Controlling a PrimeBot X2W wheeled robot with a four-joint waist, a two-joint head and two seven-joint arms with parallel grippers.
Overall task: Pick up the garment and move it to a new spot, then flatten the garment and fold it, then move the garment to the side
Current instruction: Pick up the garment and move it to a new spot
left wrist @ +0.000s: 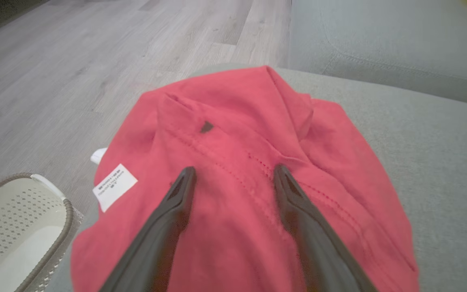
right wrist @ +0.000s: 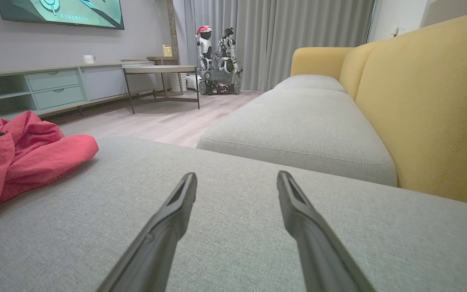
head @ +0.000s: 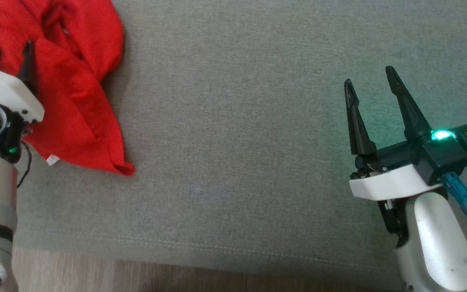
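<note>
The garment is a crumpled red cloth heaped at the far left of the grey sofa cushion. My left gripper stands open right over it, fingers spread, nothing between them. From the left wrist the garment spreads under both fingers, with a white label and a stitched seam showing. My right gripper hovers open over bare cushion at the right, far from the cloth. In the right wrist view the garment lies at the left, beyond the open right gripper.
A pale perforated basket sits on the wooden floor beside the cushion's left end. The cushion's front edge runs along the bottom. A yellow sofa back, a second cushion, a table and another robot lie beyond.
</note>
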